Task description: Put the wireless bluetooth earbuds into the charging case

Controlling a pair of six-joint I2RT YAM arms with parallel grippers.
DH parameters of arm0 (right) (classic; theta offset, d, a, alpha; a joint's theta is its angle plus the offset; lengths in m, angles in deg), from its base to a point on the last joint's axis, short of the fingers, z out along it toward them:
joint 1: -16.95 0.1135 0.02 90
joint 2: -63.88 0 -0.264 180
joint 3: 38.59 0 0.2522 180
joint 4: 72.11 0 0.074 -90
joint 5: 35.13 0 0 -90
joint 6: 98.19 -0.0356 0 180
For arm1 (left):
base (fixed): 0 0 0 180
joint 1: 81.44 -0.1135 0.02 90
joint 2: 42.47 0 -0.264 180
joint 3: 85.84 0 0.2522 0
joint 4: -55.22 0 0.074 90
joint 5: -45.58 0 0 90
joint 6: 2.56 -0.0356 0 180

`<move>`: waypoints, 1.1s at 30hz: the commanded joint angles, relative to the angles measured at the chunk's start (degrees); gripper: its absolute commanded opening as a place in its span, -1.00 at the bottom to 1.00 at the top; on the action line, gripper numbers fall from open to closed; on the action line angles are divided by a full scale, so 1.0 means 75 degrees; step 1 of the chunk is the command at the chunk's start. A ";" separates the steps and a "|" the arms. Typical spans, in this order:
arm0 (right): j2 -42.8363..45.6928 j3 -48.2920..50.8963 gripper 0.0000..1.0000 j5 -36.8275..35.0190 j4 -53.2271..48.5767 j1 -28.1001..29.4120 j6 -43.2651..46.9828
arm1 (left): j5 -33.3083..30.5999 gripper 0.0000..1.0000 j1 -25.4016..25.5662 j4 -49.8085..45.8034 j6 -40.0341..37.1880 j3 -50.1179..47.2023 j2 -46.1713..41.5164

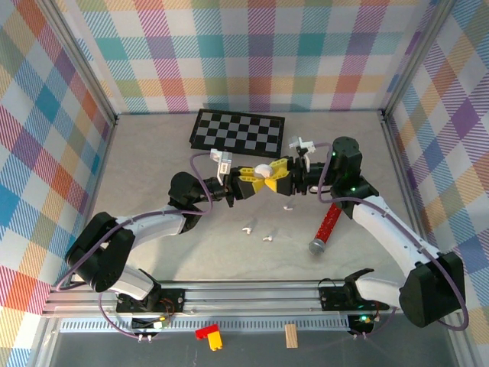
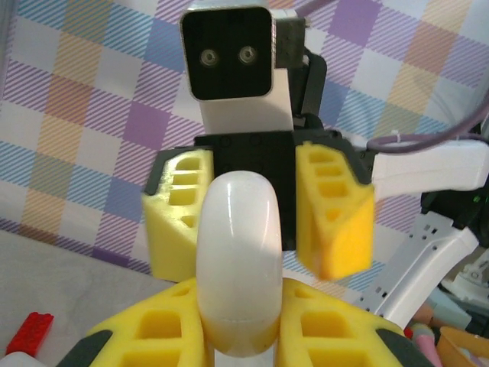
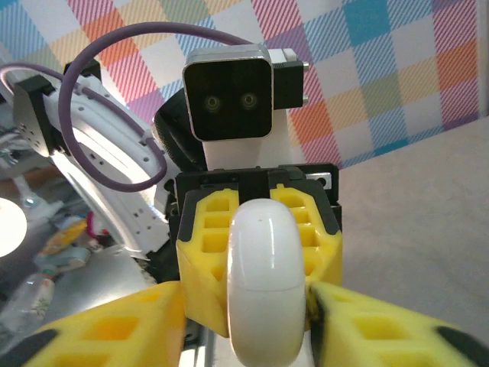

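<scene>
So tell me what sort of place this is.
Probably a robot test cell: plaid walls enclosing a table, a checkerboard lying on it, and a left arm and right arm bolted to a rail.

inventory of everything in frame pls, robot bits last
charging case: 1, white, closed, held above mid-table
earbuds: 3, white, loose on the table in front of the case
checkerboard: 1, black and white, flat at the back
tube: 1, glittery red with grey cap, lying by the right arm
red-and-yellow bricks: 1 cluster, front ledge
wooden block: 1, tan, front ledge
left gripper: 1, yellow jaws, shut on the case
right gripper: 1, yellow jaws, open around the case's other end
</scene>
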 commanded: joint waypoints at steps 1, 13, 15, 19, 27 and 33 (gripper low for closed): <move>0.0122 -0.0113 0.04 -0.0906 -0.0663 0.0059 0.0043 | 0.0438 -1.00 0.0021 0.0445 -0.0562 0.0127 0.0026; -0.0143 -0.1109 0.28 -0.2992 -0.2359 0.0153 0.0106 | 0.0525 -1.00 -0.0156 0.0132 -0.1617 -0.0137 0.0030; -0.0171 -0.1229 0.31 -0.3053 -0.2502 0.0231 0.0171 | 0.0466 -1.00 -0.0153 -0.0197 -0.1963 -0.0156 -0.0055; -0.0230 -0.1475 0.35 -0.3225 -0.2791 0.0305 0.0205 | 0.0473 -1.00 -0.0158 -0.1221 -0.2847 -0.0155 -0.0258; -0.0030 -0.1544 0.39 -0.3211 -0.3126 0.0316 0.0425 | 0.0045 -1.00 -0.0190 -0.4630 -0.5477 -0.0051 -0.1028; 0.0220 -0.1239 0.41 -0.4336 -0.3299 0.0293 0.0016 | -0.0875 -1.00 -0.0181 -0.5926 -0.6447 -0.0130 -0.1410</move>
